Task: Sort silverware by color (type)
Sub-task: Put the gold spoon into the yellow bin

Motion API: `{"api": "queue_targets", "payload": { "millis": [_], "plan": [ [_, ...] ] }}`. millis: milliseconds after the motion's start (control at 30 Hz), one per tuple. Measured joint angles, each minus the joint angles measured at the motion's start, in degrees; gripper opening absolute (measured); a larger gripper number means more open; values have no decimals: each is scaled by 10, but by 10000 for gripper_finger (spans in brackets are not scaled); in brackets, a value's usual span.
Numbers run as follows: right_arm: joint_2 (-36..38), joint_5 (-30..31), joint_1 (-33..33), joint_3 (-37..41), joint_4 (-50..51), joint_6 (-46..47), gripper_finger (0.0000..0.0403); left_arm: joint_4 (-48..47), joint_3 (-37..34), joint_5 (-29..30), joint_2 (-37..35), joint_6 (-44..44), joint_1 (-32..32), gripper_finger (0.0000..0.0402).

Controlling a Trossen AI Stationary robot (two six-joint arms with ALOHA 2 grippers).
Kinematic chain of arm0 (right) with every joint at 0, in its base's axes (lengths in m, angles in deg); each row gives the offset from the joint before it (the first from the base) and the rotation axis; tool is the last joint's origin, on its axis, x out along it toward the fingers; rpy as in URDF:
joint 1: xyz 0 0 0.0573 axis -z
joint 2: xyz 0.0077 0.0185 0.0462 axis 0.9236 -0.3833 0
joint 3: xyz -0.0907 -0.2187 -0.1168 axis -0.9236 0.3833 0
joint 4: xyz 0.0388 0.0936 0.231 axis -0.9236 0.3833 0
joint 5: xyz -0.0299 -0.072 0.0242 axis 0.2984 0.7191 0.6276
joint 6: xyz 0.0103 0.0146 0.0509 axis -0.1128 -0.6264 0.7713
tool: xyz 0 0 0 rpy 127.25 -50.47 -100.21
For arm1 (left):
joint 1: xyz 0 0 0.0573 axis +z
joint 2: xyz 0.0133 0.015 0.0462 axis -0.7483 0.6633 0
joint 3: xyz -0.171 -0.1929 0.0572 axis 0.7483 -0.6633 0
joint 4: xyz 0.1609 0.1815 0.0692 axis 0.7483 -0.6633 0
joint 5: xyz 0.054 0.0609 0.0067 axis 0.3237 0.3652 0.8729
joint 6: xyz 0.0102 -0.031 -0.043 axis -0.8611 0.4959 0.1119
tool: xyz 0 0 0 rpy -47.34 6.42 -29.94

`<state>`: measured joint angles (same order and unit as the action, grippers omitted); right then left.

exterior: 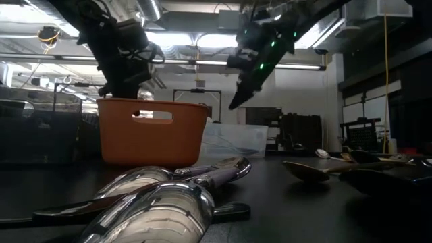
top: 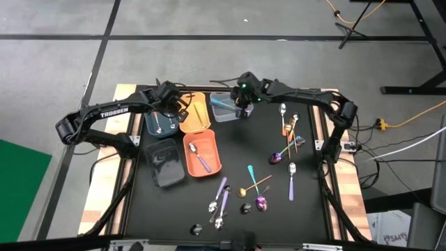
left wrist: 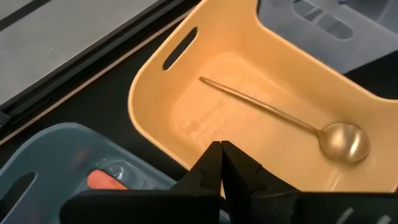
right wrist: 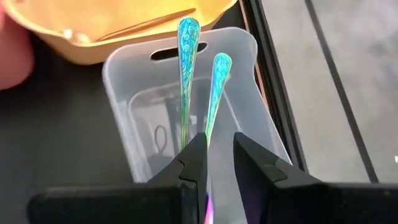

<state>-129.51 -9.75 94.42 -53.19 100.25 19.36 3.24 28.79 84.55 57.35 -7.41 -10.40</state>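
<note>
Partly sorted. Right claw (right wrist: 217, 158) releasing teal piece (right wrist: 214, 93) above far clear bin (right wrist: 124, 81), one teal inside. Left claw (left wrist: 221, 165) pressed together, empty, over yellow bin (left wrist: 149, 93) holding gold spoon (left wrist: 339, 140). Many pieces (top: 258, 188) loose on tabletop (top: 237, 139).

Only one fully readable marking: "TROSSEN" in white capitals along the dark link of the left arm (top: 115, 113), seen in the high view, well behind the left gripper (top: 169, 106) on the way back toward the arm's elbow. No other legible text, label, number or sign anywhere else in the high, low or wrist views, except partly readable lettering on a white box at the bottom-right of the high view.
</note>
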Motion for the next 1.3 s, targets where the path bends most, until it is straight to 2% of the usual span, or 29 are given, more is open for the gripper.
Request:
{"api": "queue_targets", "payload": {
  "millis": [133,333,633,800,1100,1300],
  "plan": [
    [39,0,0,-41,126,18,67,26,0,0,0,0,-14,0],
    [88,0,0,-95,325,101,67,75,0,0,0,1,-44,0],
    [133,1,-8,-99,521,283,67,138,0,0,0,0,-117,0],
    [138,26,-46,-57,539,357,67,141,0,0,0,2,-156,0],
    [138,10,-118,61,539,493,67,141,0,2,0,4,-226,0],
    [138,15,-136,150,521,607,67,142,0,5,0,4,-250,0]
  ]
}}
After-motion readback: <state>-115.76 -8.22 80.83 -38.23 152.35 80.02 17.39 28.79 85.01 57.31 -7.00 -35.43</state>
